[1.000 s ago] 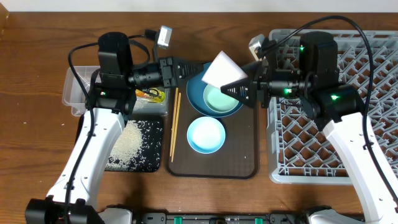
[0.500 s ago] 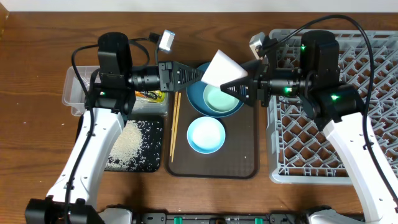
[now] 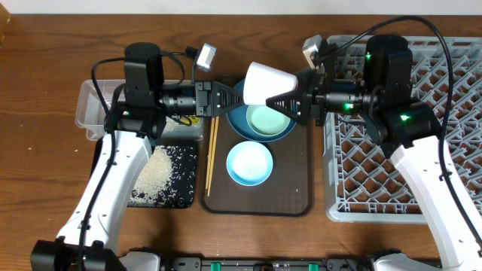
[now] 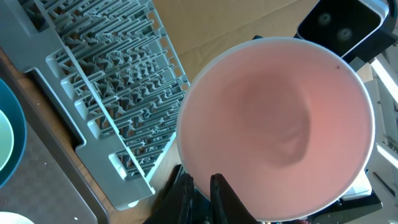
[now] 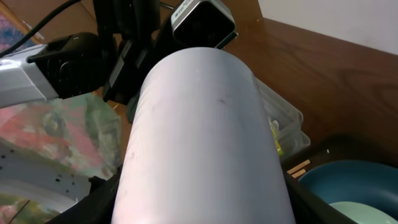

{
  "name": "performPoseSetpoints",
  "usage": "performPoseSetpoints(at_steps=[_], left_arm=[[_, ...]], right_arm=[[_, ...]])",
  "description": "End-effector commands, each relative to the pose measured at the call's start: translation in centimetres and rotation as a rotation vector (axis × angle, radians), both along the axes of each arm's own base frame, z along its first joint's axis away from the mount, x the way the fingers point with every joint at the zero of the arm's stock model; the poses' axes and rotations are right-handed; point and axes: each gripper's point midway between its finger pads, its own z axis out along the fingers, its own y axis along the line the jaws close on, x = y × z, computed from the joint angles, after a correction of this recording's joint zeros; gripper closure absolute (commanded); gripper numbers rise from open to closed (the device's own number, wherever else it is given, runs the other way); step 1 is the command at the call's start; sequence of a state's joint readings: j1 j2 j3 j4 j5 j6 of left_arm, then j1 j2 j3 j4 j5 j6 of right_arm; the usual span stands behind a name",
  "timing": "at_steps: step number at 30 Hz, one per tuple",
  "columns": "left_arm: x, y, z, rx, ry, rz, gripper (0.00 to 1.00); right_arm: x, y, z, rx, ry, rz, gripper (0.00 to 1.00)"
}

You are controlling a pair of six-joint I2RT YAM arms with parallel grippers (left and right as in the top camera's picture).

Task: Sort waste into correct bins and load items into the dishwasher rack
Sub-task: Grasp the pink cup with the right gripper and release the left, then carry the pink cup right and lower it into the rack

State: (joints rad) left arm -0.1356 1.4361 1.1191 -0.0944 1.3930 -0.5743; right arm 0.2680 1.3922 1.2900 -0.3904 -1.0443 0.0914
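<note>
A small white cup hangs on its side in the air above the dark blue bowl, which holds the pale green bowl. My left gripper is at the cup's rim; its mouth fills the left wrist view, with the fingers at the lower edge. My right gripper straddles the cup's body, which fills the right wrist view. The small light blue bowl and the chopsticks lie on the brown tray. The grey rack is at right.
The clear tub at left holds the yellow-green wrapper. The black tray in front of it holds rice. The brown serving tray lies mid-table. I see no tissue.
The cup has turned in the air, its mouth swinging toward the left gripper. The left arm has drifted slightly right and down. Both grippers stay at the cup.
</note>
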Motion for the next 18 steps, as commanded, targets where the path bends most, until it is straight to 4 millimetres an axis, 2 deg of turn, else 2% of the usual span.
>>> performPoseSetpoints(at_steps=[1,7,12,15,18], left_arm=[[-0.6,-0.3,0.2,-0.011,-0.027,-0.035,0.86],[-0.3,-0.2,0.0,-0.001,-0.039,-0.019,0.86],[0.5,-0.1,-0.4,0.026,-0.067,0.023,0.85],[1.5,0.3,-1.5,0.077,-0.041,0.096,0.85],[2.2,0.8,-3.1,0.141,0.015,0.165,0.85]], right_arm=[[0.3,-0.1,1.0,0.015,-0.031,-0.003,0.59],[1.5,-1.1,0.9,-0.001,-0.049,-0.057,0.63],[3.4,-3.4,-0.1,-0.043,-0.021,-0.174,0.64],[5.9,-6.7,-2.5,-0.151,0.035,-0.373,0.64],[8.7,-12.7,-5.6,-0.337,0.094,-0.694,0.63]])
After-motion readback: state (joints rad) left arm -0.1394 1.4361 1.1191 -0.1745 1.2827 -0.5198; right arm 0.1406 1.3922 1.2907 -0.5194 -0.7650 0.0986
